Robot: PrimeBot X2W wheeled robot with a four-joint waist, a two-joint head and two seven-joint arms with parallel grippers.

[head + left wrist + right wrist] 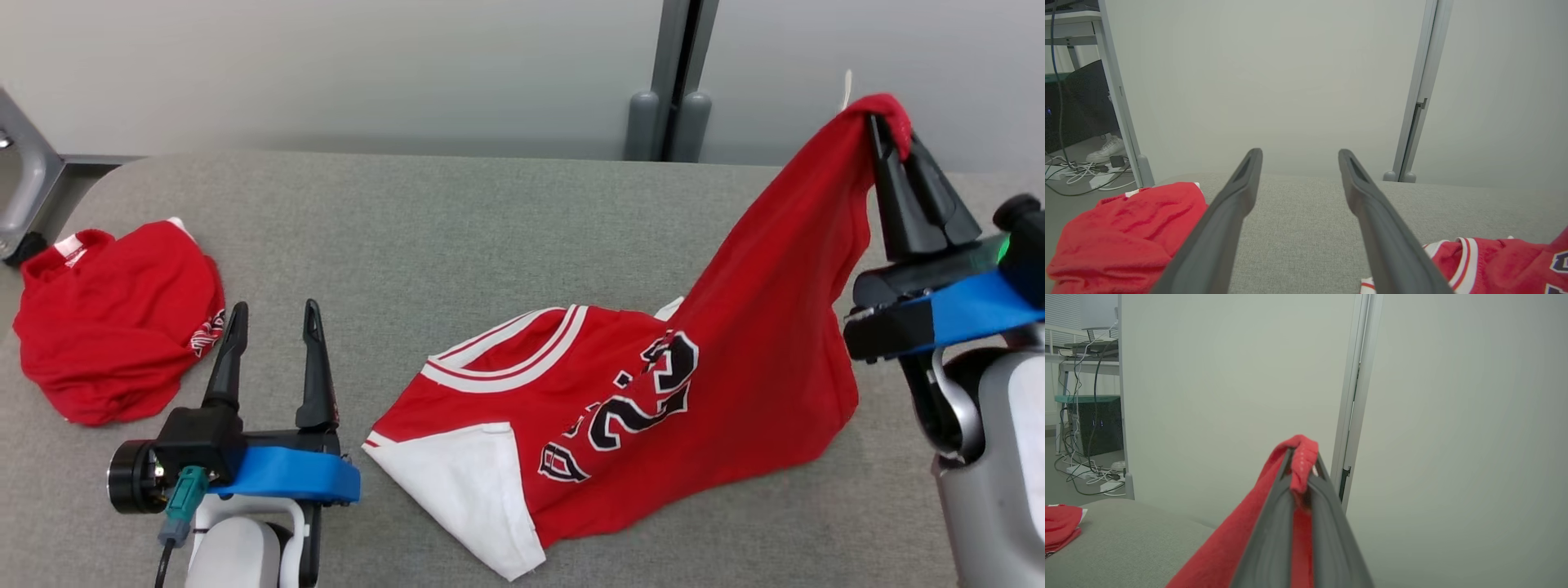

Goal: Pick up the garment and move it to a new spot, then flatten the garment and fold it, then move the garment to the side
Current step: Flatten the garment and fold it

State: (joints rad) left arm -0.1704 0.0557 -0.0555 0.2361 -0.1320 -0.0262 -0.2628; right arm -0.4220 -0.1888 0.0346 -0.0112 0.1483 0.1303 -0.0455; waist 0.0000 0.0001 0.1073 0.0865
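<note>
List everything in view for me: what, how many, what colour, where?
jersey: one, red with white trim, middle-right of table, one edge lifted.
crumpled garment: one, red, table's far left.
table: one, grey, under both garments.
post: one, grey, behind the table.
cables: several, white and black, floor at left.
shoe: one, white, beside the cables.
left gripper: one, dark fingers, open, over table between garments.
right gripper: one, dark fingers, shut on jersey's raised edge.
</note>
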